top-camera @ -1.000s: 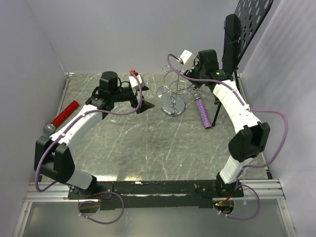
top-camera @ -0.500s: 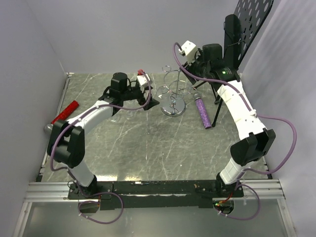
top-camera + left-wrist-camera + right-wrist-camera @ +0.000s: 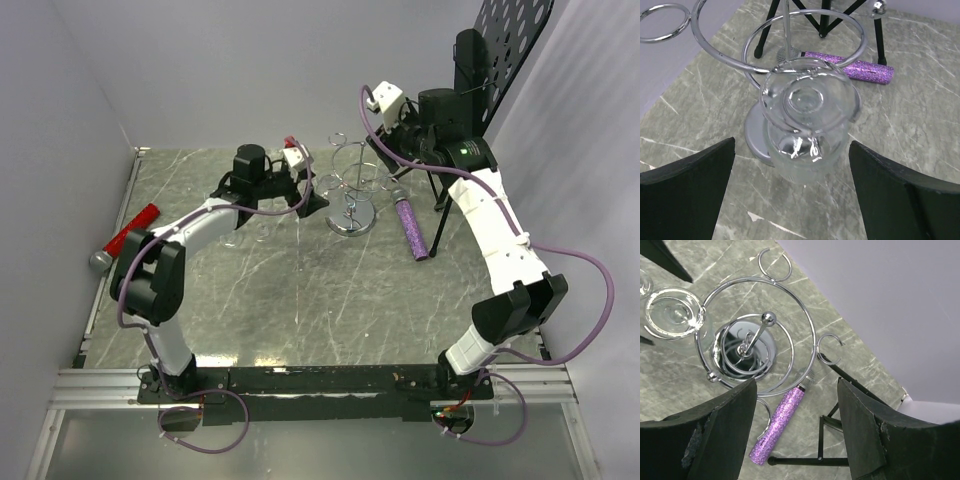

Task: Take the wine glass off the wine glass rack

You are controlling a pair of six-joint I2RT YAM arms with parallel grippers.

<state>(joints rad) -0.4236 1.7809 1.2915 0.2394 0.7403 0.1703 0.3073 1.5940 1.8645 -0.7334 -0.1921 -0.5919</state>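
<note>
Grey marbled tabletop (image 3: 300, 300) under pale walls. Toward the far edge, right of the middle: wine glass rack (image 3: 352, 195), chrome, on its disc base. Wine glass (image 3: 807, 117) hung bowl-down from a wire loop on the rack's left side, foot caught in the ring. Left gripper (image 3: 792, 141) level with the bowl, fingers spread wide to either side, touching nothing. Right gripper (image 3: 796, 385) above the rack, also spread and empty. Purple glitter microphone (image 3: 777, 427) flat just right of the rack. Looks like the approach before the grasp. Next, probably: ease forward, close softly on the bowl, then slide the stem out through the loop's gap without dragging the rack.
</note>
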